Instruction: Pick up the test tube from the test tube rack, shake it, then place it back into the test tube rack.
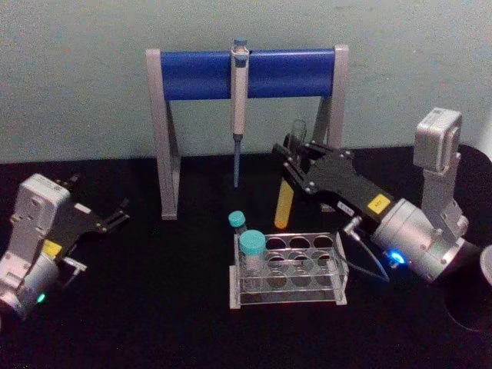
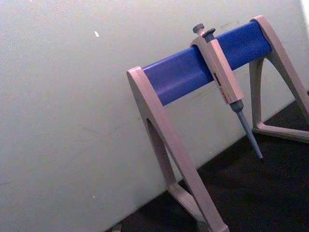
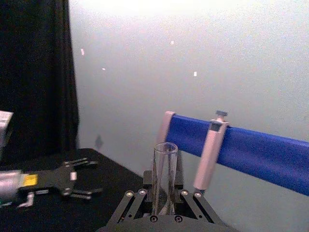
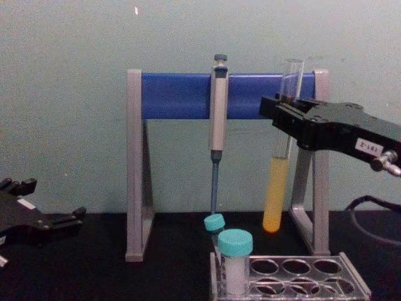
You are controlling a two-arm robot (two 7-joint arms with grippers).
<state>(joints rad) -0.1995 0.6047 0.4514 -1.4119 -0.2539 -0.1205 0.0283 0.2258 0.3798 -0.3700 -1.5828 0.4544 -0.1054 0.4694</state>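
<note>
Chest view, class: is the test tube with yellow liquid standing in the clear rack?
No, the right gripper holds the test tube in the air, its round bottom higher than the test tube rack.

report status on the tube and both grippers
Right gripper shut on the test tube, held clear of the rack. Left gripper open, idle at left. Capped tube stands at the rack's left end.

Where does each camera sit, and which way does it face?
Head: high, looking down on the test tube rack; left gripper idle, right gripper holding the test tube.
Chest: low, level across the table; right gripper, test tube, stand.
Left wrist: faces the stand and pipette.
Right wrist: looks along its fingers past the test tube's mouth.
Shared: all four show the stand.
</note>
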